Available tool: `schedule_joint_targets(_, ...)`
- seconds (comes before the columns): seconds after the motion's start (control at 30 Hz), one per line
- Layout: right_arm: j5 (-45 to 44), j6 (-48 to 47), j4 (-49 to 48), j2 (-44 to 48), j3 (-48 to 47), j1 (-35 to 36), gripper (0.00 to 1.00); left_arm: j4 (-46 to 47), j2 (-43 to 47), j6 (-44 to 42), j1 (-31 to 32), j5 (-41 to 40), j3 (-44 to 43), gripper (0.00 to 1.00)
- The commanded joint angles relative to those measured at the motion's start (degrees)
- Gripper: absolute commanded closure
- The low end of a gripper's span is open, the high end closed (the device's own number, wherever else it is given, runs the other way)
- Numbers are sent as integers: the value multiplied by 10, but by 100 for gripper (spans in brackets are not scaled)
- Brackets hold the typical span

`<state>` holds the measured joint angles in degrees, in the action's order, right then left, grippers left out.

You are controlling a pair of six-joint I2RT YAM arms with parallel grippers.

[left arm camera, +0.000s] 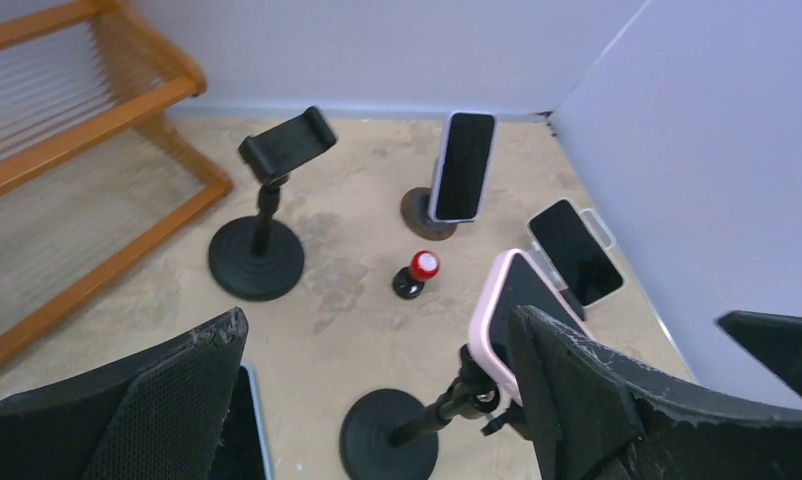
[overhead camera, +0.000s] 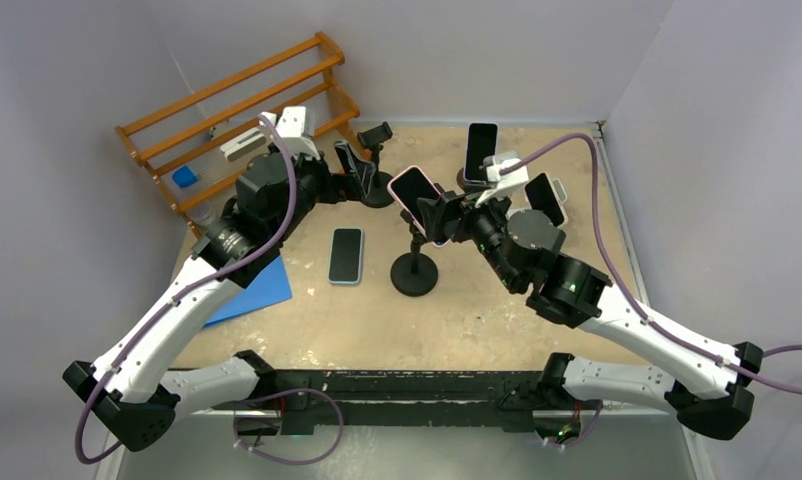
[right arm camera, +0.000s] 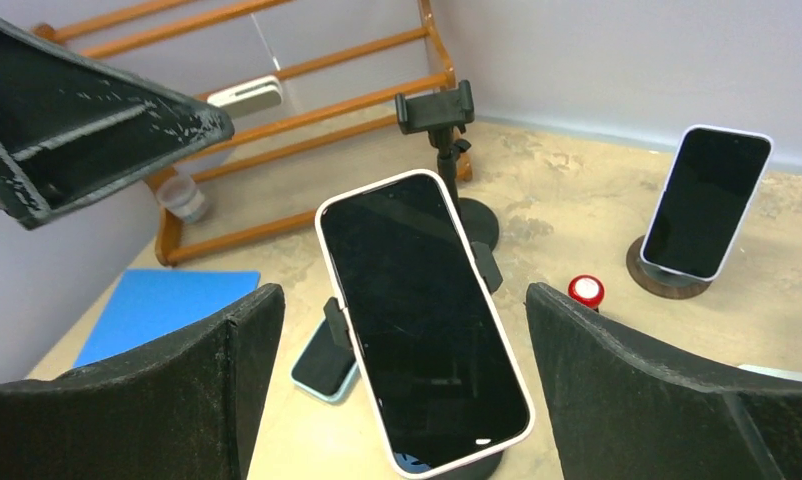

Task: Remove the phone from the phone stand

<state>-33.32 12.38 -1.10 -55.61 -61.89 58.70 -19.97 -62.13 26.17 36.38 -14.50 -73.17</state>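
Right claw (right arm camera: 402, 298) gapes wide either side of the pink phone (right arm camera: 422, 320), centre frame, clipped in its stand (overhead camera: 414, 274). Left claw (left arm camera: 377, 315) hangs wide open, empty, above the worktop (left arm camera: 357, 230).

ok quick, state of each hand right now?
Left hand: open, holding nothing.
Right hand: open, straddling the pink-cased phone on its stand, not gripping it.

left pincer (left arm camera: 375, 325), right pincer (right arm camera: 405, 300) agape
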Motion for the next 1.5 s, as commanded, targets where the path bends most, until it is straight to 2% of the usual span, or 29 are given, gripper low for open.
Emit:
schedule_joint_targets(0.0, 29, -19, 75, -9, -67, -2, 8, 67, 15, -25, -3, 68, 8, 1)
schedule_joint_targets(0.23, 141, -14, 135, 0, -73, -67, 5, 93, 34, 4, -3, 142, 50, 0)
schedule_joint_targets(0.43, 236, -16, 150, 0, -65, -116, 2, 118, 51, -7, -3, 189, 74, 0)
schedule_joint_targets(0.67, 261, -22, 158, -29, -71, -140, 1, 181, 81, -25, -3, 228, 144, 0)
schedule_joint_targets(1.0, 282, -22, 157, -59, -75, -171, 1, 180, 90, -27, -3, 236, 156, 0)
schedule_joint_targets(1.47, 313, -24, 152, -96, -77, -175, 1, 184, 94, -24, -1, 255, 159, 1)
